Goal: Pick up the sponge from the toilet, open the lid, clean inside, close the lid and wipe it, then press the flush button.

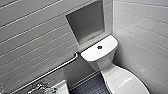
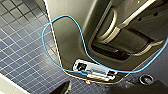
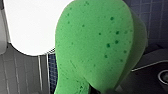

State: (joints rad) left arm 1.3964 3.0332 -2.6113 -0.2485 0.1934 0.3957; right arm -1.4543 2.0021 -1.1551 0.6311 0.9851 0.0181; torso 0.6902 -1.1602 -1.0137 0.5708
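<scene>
Bulging, porous green sponge (image 3: 100, 45) fronts glossy white toilet (image 3: 30, 25).

toilet (image 1: 100, 62): 1 unit
lid (image 1: 125, 80): 1 unit
flush button (image 1: 99, 47): 1 unit
sponge (image 3: 95, 45): 1 unit
wall niche (image 1: 86, 21): 1 unit
grab bar (image 1: 50, 72): 1 unit
faucet (image 1: 40, 88): 1 unit
basin (image 1: 63, 88): 1 unit
tiled walls (image 1: 30, 32): 2 units

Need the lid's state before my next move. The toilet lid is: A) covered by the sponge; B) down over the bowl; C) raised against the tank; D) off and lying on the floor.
B: in the head view the lid lies flat over the bowl, forward of the tank, with no green on it; the sponge shows close up in the right wrist view.
</scene>
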